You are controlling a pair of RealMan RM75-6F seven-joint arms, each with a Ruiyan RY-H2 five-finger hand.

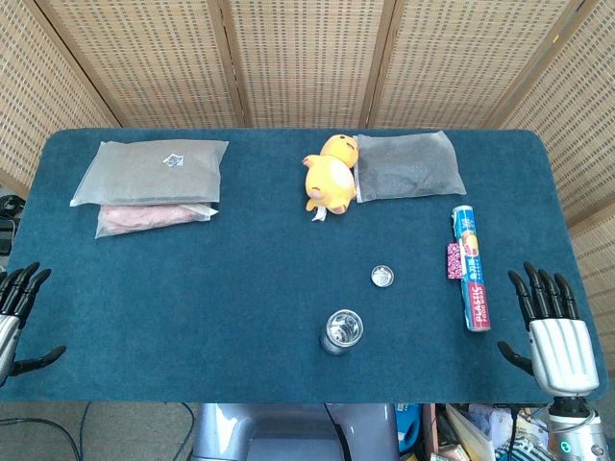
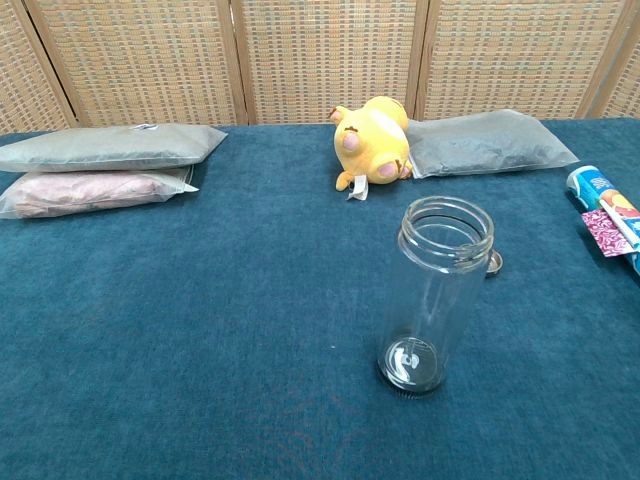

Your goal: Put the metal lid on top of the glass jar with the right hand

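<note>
Progress: nothing of the task is done, as far as the pictures show — the metal lid [image 1: 382,277] lies flat on the table [image 1: 240,307] and the glass jar [image 1: 341,331] stands with an open mouth.
Left to do: by my reading, the whole job — reach, pick up the lid, carry it over the jar's mouth and set it down.
Right hand: the right hand [image 1: 555,336] hangs above the table's near right edge, fingers spread and straight, holding nothing; well apart from the lid.
Left hand: the left hand [image 1: 17,307] hangs above the near left edge, fingers apart, empty.
Lid, place: just beyond the jar and a little to its right; in the chest view only a sliver shows behind the jar's shoulder.
Lid, look: small, round, silvery, shallow, with a bright rim.
Jar, look: clear, tall, upright, thick threaded rim [image 2: 446,228], nothing inside.
Nearby: a plastic wrap box [image 1: 468,267] lies between the lid and the right hand; a yellow plush toy [image 1: 330,173] sits farther back.
</note>
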